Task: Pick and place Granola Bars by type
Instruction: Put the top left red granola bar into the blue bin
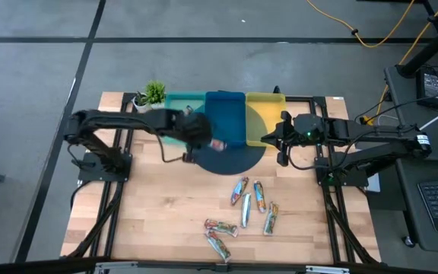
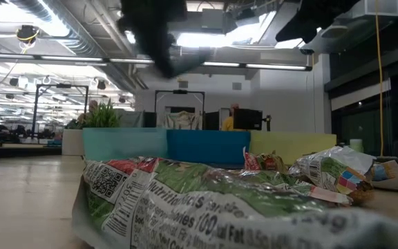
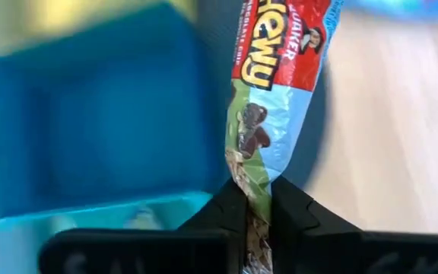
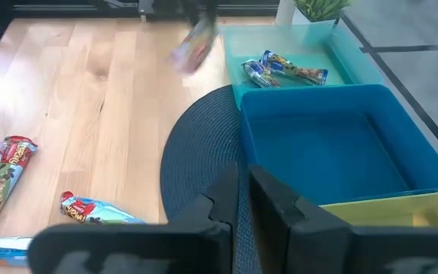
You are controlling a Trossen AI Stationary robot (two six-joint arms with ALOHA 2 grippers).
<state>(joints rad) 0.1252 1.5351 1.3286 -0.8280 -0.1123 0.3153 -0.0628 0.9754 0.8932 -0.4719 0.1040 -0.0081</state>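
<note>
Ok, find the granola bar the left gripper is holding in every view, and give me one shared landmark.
High view: held granola bar at the left gripper, over the blue tray.
Low view: cannot tell it apart.
Left wrist view: bar clamped, hanging beside the blue tray.
Right wrist view: blurred bar beyond the blue tray.
Shared landmark: the blue tray.

The light wooden bench point(image 1: 158, 205) lies bare along its left side and near-left corner. Shiny-wrapped granola bars point(image 1: 251, 199) clutter the near-right part. Along the far edge a teal plastic tray point(image 4: 295, 53), a blue plastic tray point(image 4: 341, 144) and a yellow plastic tray point(image 1: 266, 106) stand touching in a row, with a small green potted plant point(image 1: 152, 94) at their left end. The blue tray's floor is open; two bars lie in the teal one.
</note>
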